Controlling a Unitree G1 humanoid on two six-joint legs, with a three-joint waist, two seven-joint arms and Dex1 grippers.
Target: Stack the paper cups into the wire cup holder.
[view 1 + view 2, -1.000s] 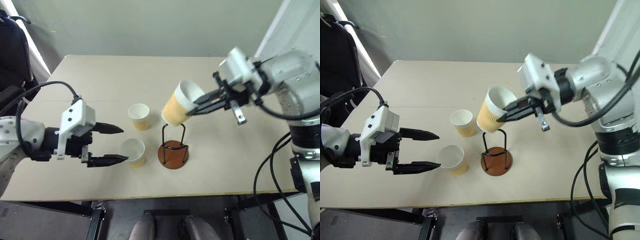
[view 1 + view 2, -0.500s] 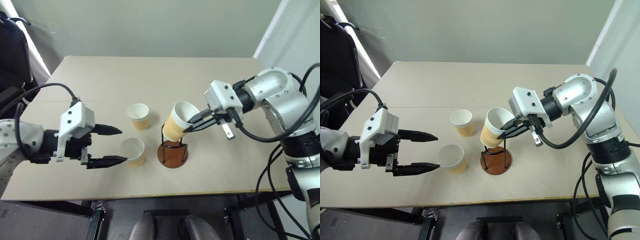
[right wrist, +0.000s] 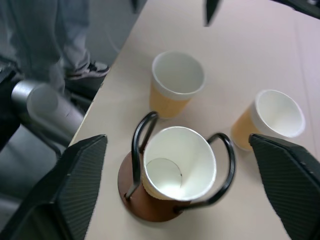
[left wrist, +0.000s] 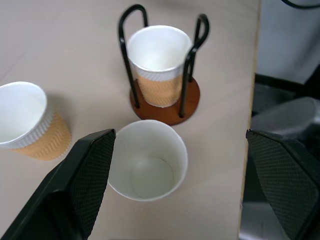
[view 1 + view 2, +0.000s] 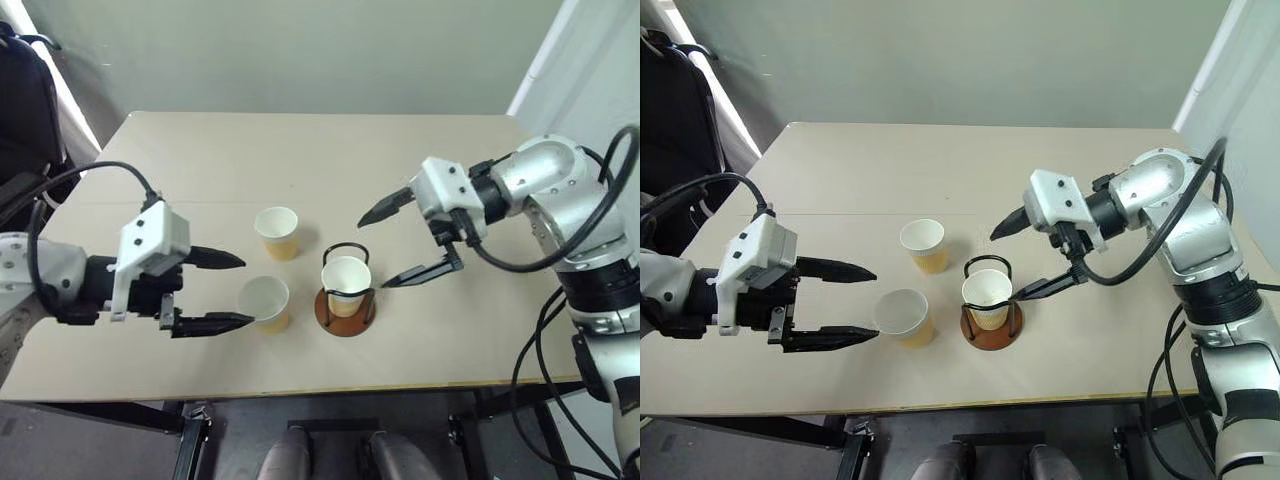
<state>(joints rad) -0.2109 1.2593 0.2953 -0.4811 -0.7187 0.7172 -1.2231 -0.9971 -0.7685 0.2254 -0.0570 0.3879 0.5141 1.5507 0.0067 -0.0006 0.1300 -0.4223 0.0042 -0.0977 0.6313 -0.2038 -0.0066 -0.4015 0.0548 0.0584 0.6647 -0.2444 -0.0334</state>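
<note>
One paper cup (image 5: 346,278) stands upright inside the wire cup holder (image 5: 345,326), between its black wire loops (image 4: 127,60). My right gripper (image 5: 374,253) hovers open just right of the holder, one finger either side of the cup and clear of it. Two more paper cups stand on the table left of the holder, a far one (image 5: 277,232) and a near one (image 5: 264,303). My left gripper (image 5: 243,290) is open, its fingertips level with the near cup (image 4: 147,160) and just short of it.
The beige table (image 5: 450,340) has bare room behind and right of the holder; its front edge runs close below the cups. A black chair (image 5: 25,100) stands off the far left corner. A person's leg and shoe (image 3: 92,67) stand on the floor off the table's edge.
My right gripper lowered the cup it held into the holder, then opened and let it go. The cup now stands upright in the wire loops. The left arm has not moved.
</note>
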